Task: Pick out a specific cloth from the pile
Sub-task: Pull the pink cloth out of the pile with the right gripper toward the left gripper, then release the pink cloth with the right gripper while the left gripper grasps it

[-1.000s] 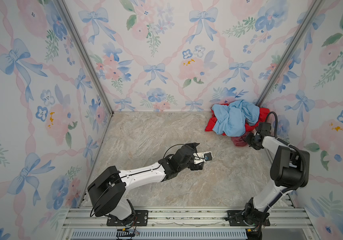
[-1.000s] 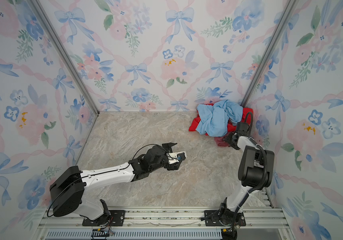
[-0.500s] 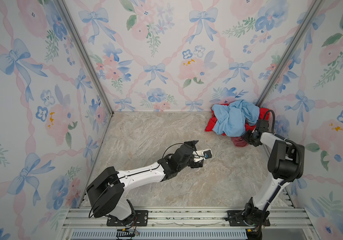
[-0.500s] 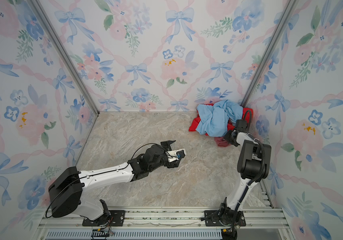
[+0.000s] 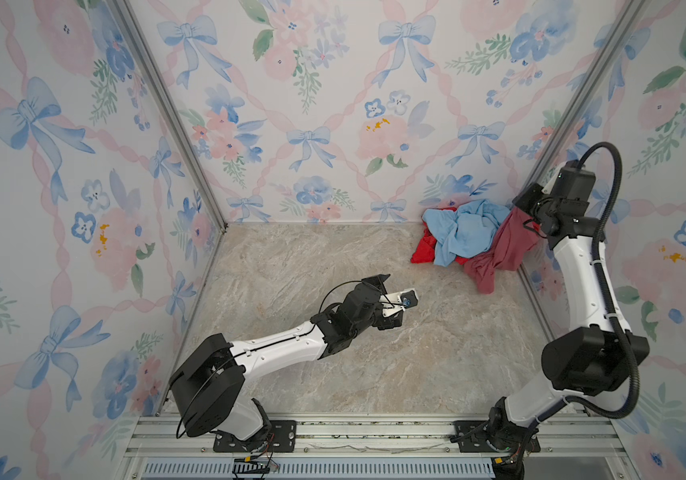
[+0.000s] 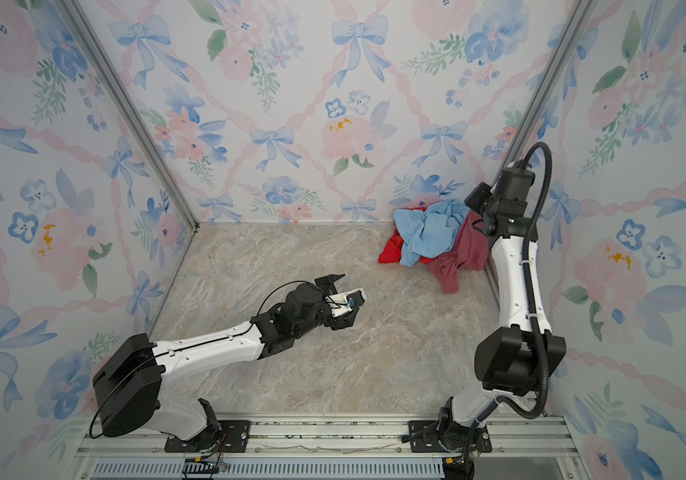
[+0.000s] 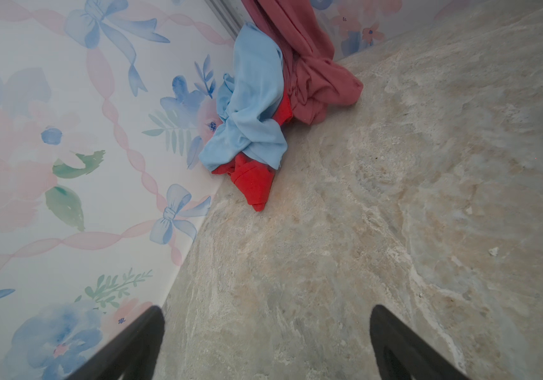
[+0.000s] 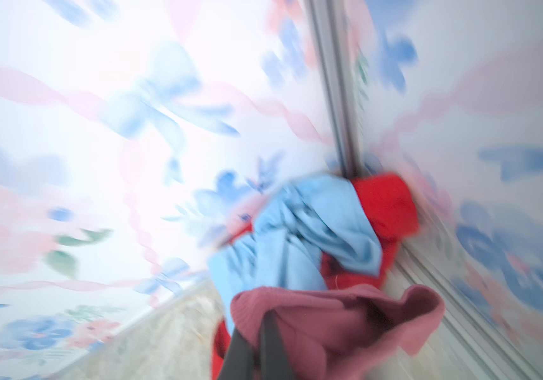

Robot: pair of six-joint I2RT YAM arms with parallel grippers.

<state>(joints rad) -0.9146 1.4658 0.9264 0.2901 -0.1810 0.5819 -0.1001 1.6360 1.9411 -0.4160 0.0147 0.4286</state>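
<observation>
Right fingers (image 8: 271, 348) pinch cloth (image 8: 329, 329), ends buried; wrist view blurred.

Both top views look down from high over the front rail (image 5: 333, 432); wrist cameras sit low, nearer (right one closest, blurred). All four share the pile (image 5: 464, 232).

Your right hand (image 8: 265, 325) has its two dark fingers (image 8: 273, 348) pressed together on a fold of the cloth (image 8: 346, 322), with the dusty maroon-pink fabric bunched around their tips. Just beyond, the pile (image 8: 339, 273) sits on the tabletop (image 8: 151, 339) in the corner. There a light blue cloth (image 8: 313, 237) drapes over a bright red cloth (image 8: 385, 207) beside the metal corner post (image 8: 339, 98). Everything is blurred.
</observation>
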